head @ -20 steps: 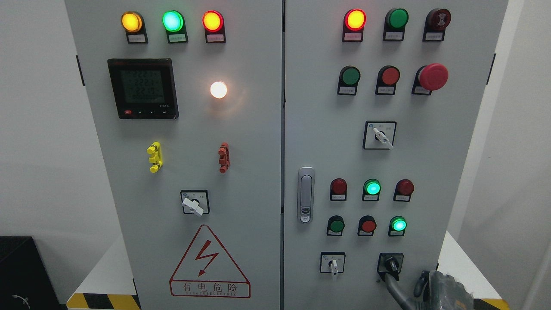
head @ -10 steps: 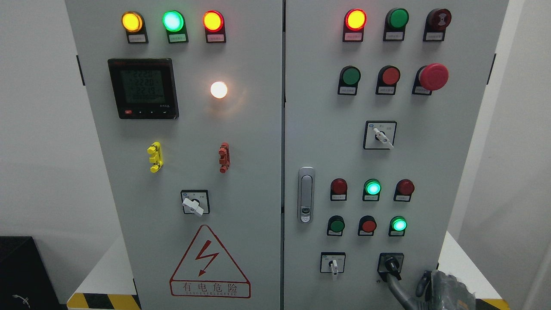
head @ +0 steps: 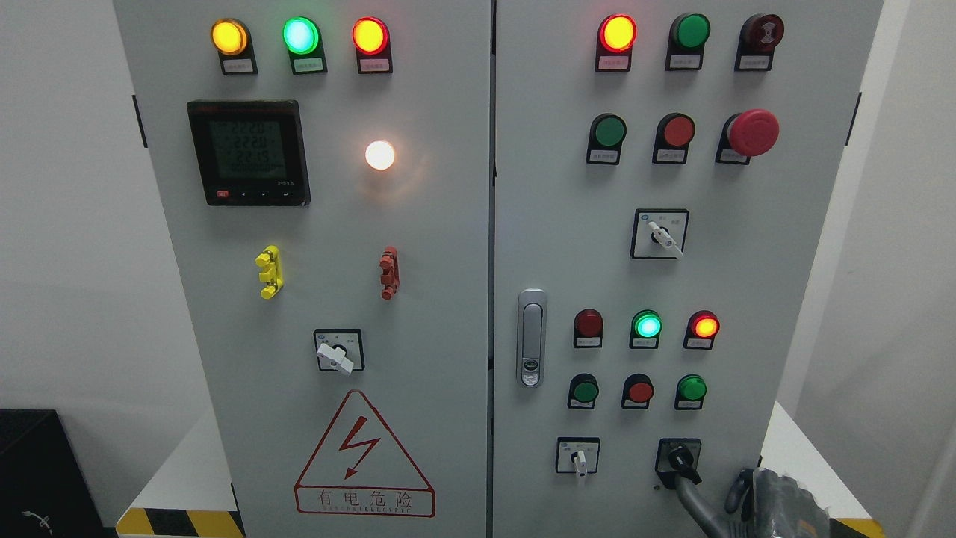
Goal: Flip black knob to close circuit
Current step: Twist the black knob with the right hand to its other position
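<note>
The black knob [head: 680,456] sits in a black square plate at the bottom right of the right cabinet door, its handle pointing down and to the right. My right hand [head: 713,495] comes in at the lower right corner, mostly cut off by the frame. One grey finger [head: 691,502] stretches up and touches the lower end of the knob handle; another finger [head: 736,489] curls apart from it and holds nothing. Above the knob a red lamp [head: 704,326] glows and the green lamp [head: 691,389] below it is dark. My left hand is out of view.
A white-handled selector [head: 578,458] sits left of the knob, another [head: 660,234] higher up. A red mushroom stop button [head: 753,132] stands at the upper right. A door latch [head: 531,338] is near the seam. The left door has a meter [head: 248,152] and lamps.
The knob handle has turned slightly to the lower right under my finger. The right red lamp in the row above has lit, and the green lamp below it has gone dark.
</note>
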{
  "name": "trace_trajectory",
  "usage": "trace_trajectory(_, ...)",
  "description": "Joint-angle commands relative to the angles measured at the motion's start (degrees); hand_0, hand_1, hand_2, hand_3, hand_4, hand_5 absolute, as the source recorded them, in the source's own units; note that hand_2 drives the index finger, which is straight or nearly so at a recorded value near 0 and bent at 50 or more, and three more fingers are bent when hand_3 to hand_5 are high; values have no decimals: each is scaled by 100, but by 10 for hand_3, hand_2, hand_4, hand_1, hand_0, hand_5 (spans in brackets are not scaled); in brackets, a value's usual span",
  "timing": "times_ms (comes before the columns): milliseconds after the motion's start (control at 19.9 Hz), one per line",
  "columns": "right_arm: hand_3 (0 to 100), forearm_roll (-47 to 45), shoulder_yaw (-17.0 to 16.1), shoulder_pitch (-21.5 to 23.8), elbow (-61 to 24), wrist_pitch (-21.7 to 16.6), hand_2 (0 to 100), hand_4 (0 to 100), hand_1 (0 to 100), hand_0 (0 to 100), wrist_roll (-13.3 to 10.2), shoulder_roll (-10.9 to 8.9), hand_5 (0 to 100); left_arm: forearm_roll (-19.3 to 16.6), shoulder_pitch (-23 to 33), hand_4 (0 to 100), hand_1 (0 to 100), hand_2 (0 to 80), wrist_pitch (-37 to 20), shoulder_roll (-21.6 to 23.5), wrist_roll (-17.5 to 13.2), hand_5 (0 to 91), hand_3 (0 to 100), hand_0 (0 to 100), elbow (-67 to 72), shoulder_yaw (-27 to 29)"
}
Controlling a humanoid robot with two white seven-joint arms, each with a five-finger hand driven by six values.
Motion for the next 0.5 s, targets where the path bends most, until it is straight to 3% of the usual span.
trace_trajectory(0,982,-14,-68,-34,-9,4,790,804,165,0,-11,2,799,-123,0,0,556,0,4,0,-12,0,0,120,123,-123)
trace_trajectory(452,979,-23,-94,-69,-27,-5,788,804,165,0,-11,2,797,-123,0,0,556,0,-4,0,-12,0,0,120,123,-123)
